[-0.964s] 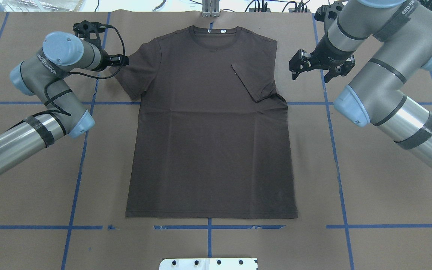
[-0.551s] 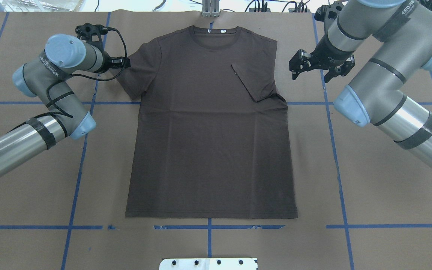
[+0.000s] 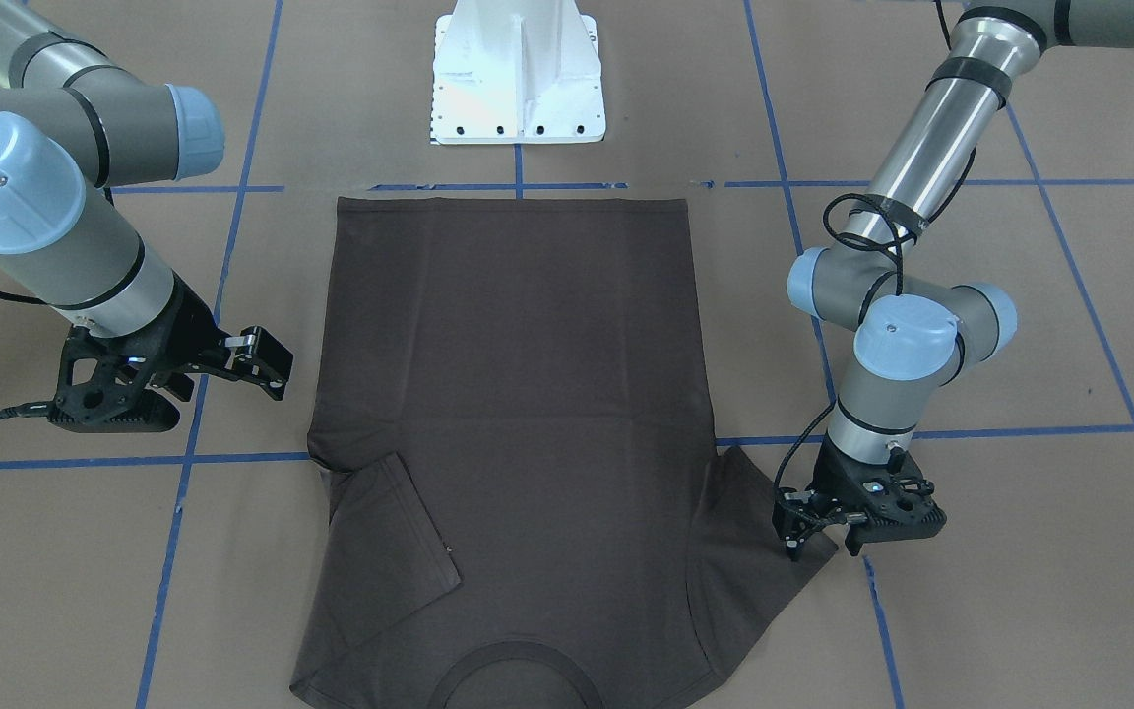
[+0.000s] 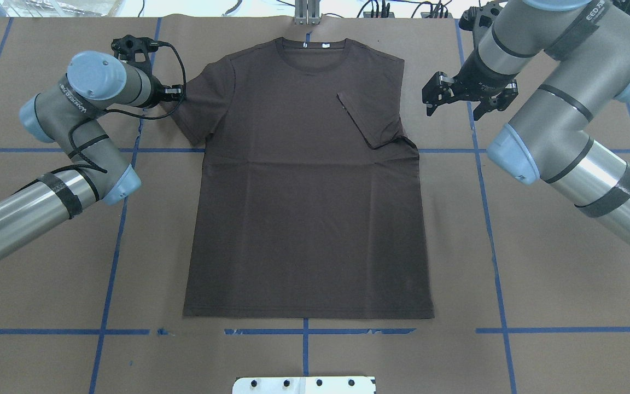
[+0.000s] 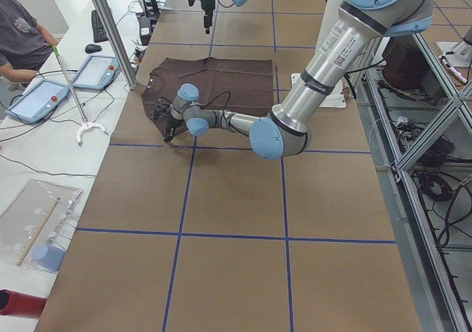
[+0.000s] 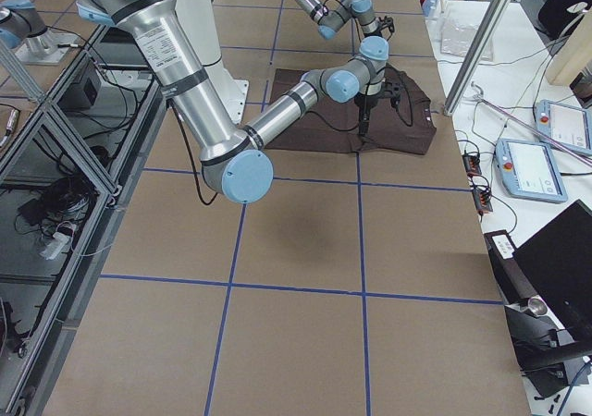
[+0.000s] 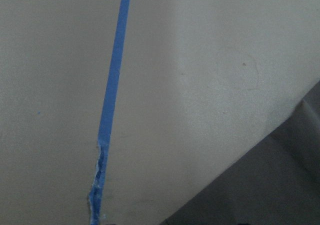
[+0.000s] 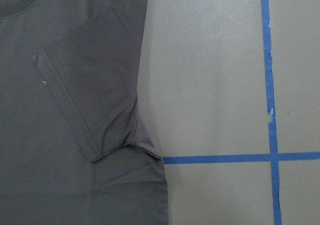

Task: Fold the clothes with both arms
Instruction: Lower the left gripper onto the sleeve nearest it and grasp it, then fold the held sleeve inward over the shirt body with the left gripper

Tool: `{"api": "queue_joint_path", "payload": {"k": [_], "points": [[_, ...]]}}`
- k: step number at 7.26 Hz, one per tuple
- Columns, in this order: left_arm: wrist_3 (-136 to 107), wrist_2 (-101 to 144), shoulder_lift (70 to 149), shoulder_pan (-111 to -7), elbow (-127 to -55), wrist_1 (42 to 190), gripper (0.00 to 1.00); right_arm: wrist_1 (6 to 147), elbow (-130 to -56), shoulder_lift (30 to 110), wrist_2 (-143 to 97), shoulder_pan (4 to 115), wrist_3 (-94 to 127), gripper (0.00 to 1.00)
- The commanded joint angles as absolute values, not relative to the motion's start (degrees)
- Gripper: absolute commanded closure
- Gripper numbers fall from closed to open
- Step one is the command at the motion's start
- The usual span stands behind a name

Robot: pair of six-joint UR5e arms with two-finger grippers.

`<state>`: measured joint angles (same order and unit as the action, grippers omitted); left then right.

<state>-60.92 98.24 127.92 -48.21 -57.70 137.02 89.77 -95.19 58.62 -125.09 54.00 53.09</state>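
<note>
The dark brown T-shirt (image 4: pixel 304 208) lies flat on the brown table with its collar (image 4: pixel 315 54) at the far edge. One sleeve (image 4: pixel 372 117) is folded over onto the chest, which also shows in the right wrist view (image 8: pixel 75 110). The other sleeve (image 4: pixel 200 104) is spread out flat. My left gripper (image 3: pixel 826 544) stands open, low at that sleeve's outer hem, with its fingertips on either side of the edge. Only the sleeve's corner (image 7: pixel 280 185) shows in the left wrist view. My right gripper (image 4: pixel 456 106) hangs open above bare table, just off the shirt's other shoulder.
The white pedestal base (image 3: pixel 518 69) stands at the near table edge and a metal post (image 4: pixel 307 11) at the far edge by the collar. Blue tape lines (image 4: pixel 112 241) grid the table. A person (image 5: pixel 18 29) and pendant tablets (image 5: pixel 37 99) are beyond the far edge.
My left arm has shifted slightly, bringing its gripper a little closer onto the spread sleeve's hem. The right gripper has barely moved. The shirt lies as before.
</note>
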Motion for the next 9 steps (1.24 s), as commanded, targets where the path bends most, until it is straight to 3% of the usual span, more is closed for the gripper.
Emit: {"api": "queue_joint_path", "payload": {"k": [1,3,4,7,9], "points": [[-60.82,98.26,127.88,-48.08,-57.83,137.02,0.57,89.74,-95.19,58.62,-125.16,54.05,53.0,0.0],[-59.95,98.26,127.88,-48.08,-58.18,136.93,0.91,89.82,-95.19,58.71,-125.07,54.14,53.0,0.0],[-59.85,98.26,127.88,-48.08,-58.62,136.93,1.0,89.74,-95.19,58.62,-125.07,54.14,53.0,0.0],[-59.94,98.96,127.97,-48.34,-63.69,133.53,1.0,89.74,-95.1,58.71,-125.07,54.14,53.0,0.0],[-60.99,99.05,131.72,-48.16,-71.08,119.17,1.0,89.74,-95.18,58.8,-125.07,54.14,53.17,0.0]]}}
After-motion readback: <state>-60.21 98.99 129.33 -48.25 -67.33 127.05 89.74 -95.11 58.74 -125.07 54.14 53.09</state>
